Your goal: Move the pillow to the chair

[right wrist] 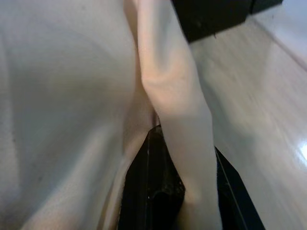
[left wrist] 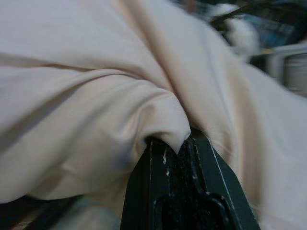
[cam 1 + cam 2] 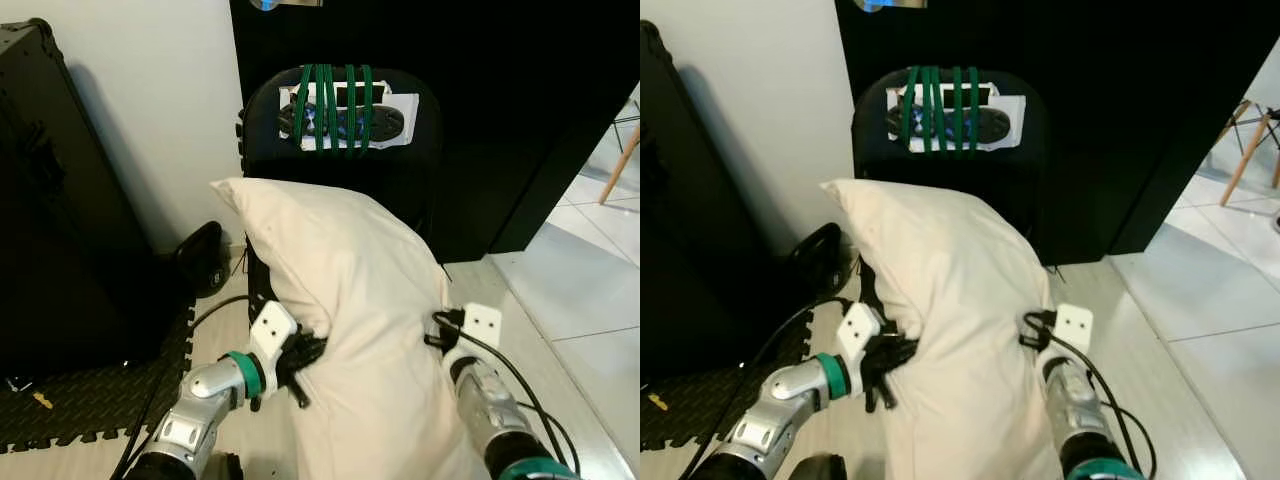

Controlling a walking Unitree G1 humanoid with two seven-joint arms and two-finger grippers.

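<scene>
A cream pillow point(image 3: 345, 300) is held up in front of me between both arms, its upper corner reaching the black chair point(image 3: 400, 170) against the dark wall behind it. My left gripper point(image 3: 305, 358) is shut on the pillow's left edge; the left wrist view has a fold of pillow cloth point(image 2: 144, 120) pinched between the black fingers point(image 2: 158, 187). My right gripper point(image 3: 440, 330) is shut on the pillow's right edge, where a ridge of fabric point(image 1: 177, 105) runs between its fingers point(image 1: 148, 191). The chair seat is hidden by the pillow.
Green straps point(image 3: 335, 105) hold a white and black device onto the chair back. A large black case point(image 3: 60, 200) stands at the left on black foam mats point(image 3: 90, 400). A dark object point(image 3: 200, 255) lies by the white wall. Pale tiled floor point(image 3: 580, 290) opens to the right.
</scene>
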